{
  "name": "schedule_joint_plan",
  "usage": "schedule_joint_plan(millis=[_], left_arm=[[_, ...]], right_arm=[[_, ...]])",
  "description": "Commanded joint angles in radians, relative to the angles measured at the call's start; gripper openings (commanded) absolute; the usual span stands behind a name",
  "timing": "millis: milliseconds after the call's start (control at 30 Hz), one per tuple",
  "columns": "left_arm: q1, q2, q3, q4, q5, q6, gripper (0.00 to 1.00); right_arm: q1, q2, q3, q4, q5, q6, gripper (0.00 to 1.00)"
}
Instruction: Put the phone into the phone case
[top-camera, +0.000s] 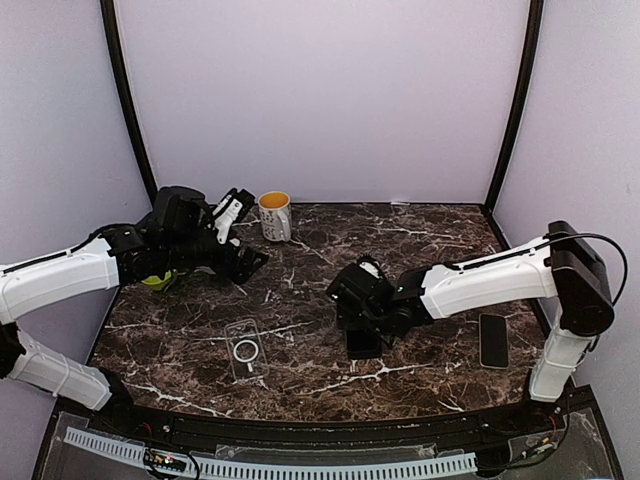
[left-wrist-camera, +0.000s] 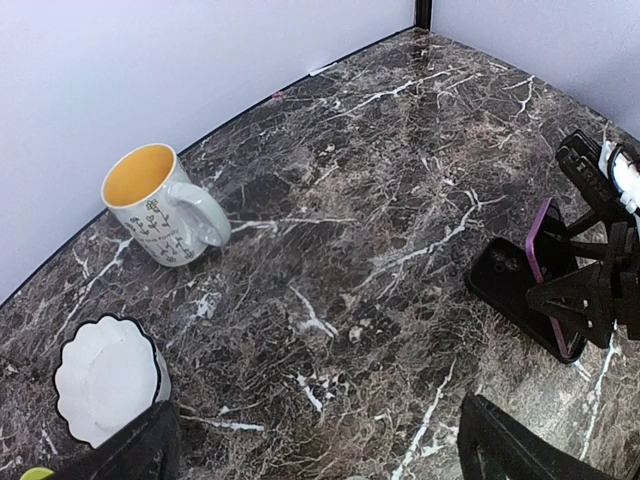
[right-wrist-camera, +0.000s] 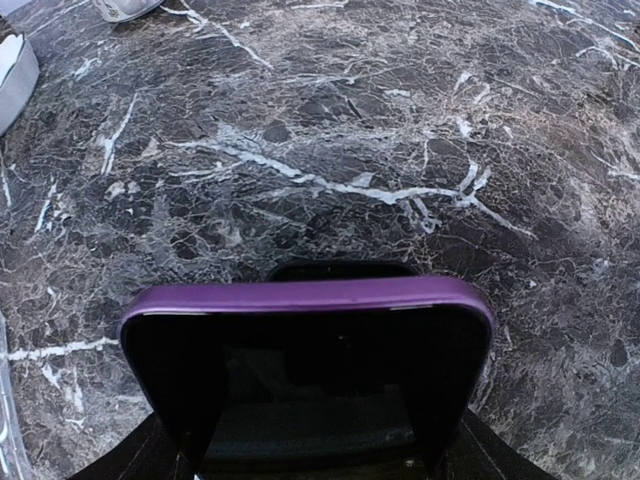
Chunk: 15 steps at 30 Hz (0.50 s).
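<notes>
The clear phone case, with a white ring on its back, lies flat on the marble table left of centre. My right gripper is shut on a black phone with a purple rim and holds it tilted on edge just above the table; it also shows in the left wrist view. A flat black piece lies on the table under it. My left gripper is open and empty, raised over the back left of the table, far from the case.
A second black phone lies at the right. A white mug with a yellow inside stands at the back, and it shows in the left wrist view. A white scalloped bowl sits at the left by my left arm.
</notes>
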<state>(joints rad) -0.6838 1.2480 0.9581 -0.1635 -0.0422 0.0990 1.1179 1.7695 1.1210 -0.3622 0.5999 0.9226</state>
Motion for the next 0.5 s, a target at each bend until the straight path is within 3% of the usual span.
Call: schedule_joint_plan(millis=[0,467], left_arm=[[0.008,-0.039,-0.018,0.028,0.012,0.019,0.99],[0.010,-0.040,-0.026,0.038,0.026,0.024,0.99]], right_arm=[[-0.021,0.014,0.033,0.011,0.015,0.023,0.00],[-0.024,0.054,0.031,0.005,-0.042,-0.023,0.00]])
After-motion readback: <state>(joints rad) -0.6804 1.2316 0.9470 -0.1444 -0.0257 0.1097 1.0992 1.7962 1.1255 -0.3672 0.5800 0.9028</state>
